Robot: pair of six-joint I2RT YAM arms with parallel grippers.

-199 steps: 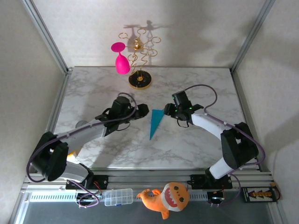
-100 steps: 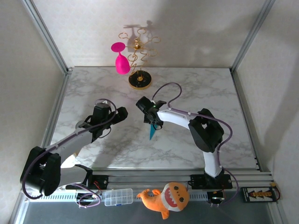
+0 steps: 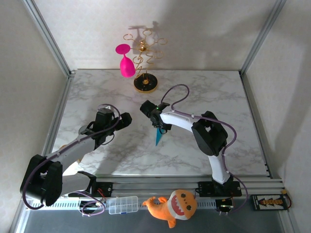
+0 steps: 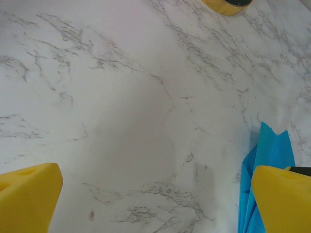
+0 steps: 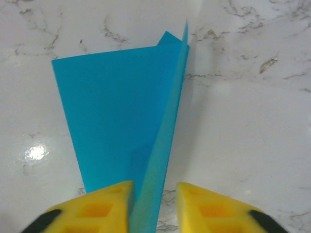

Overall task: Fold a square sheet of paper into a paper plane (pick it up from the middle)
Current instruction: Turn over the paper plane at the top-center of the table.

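Left fingers [image 4: 29, 194] hang spread wide, nothing in them, probably just parked out of the way. The paper plane [image 5: 116, 111] lies on the glossy marbled surface [image 4: 121, 97], between both arms: thin turquoise, crisp creases, one raised ridge. Right fingers [image 5: 104, 206] straddle that ridge, not clenched, looks like they're lining up a pinch.

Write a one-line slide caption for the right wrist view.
Right claw straddles the raised fold of the turquoise paper plane on the marble table, jaws closing.

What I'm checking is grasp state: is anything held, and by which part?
Nothing clamped: the right gripper straddles the paper plane's raised fold with a gap; the left gripper is open, empty.
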